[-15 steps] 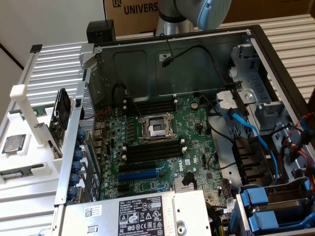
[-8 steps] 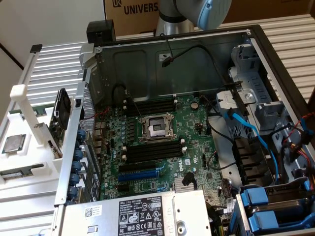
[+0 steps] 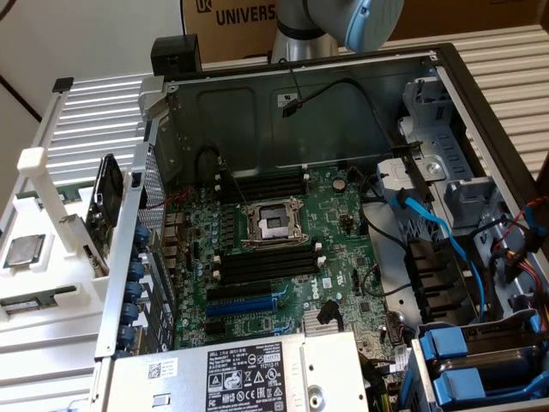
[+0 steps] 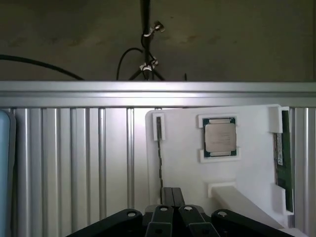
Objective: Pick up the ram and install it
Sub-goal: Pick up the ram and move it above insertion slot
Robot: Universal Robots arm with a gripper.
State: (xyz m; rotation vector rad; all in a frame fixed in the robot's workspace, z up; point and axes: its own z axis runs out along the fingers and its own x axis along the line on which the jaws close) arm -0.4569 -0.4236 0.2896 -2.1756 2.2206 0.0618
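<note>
The ram [image 4: 281, 153] lay flat in a long recess along one edge of the white holder [image 4: 182, 163], a pale label showing on its dark-green face, and I was not touching it. Just beside it, in the holder's square pocket, sat the silver processor chip [image 4: 219, 137], and beyond the chip a thin slot [image 4: 159, 143] ran along the holder's other side. My gripper [image 4: 172, 191] hung above the holder at the slot side, well apart from the ram, with its two dark fingers pressed together and nothing between them. The holder rested on the ribbed aluminium table [image 4: 74, 158]. In the exterior view the holder sat at about nine o'clock, on the exterior view's left, just outside the open computer case [image 3: 257, 94]. Inside the case the green motherboard [image 3: 343, 223] filled the centre. Its processor socket [image 3: 274, 225] lay between two banks of black memory slots, one bank [image 3: 262, 184] toward twelve o'clock of the socket and the other [image 3: 266, 266] toward six. Blue cables [image 3: 433, 225] ran at three o'clock, the power supply [image 3: 249, 373] sat at six, and my arm [image 3: 343, 21] stood at twelve o'clock behind the case.
</note>
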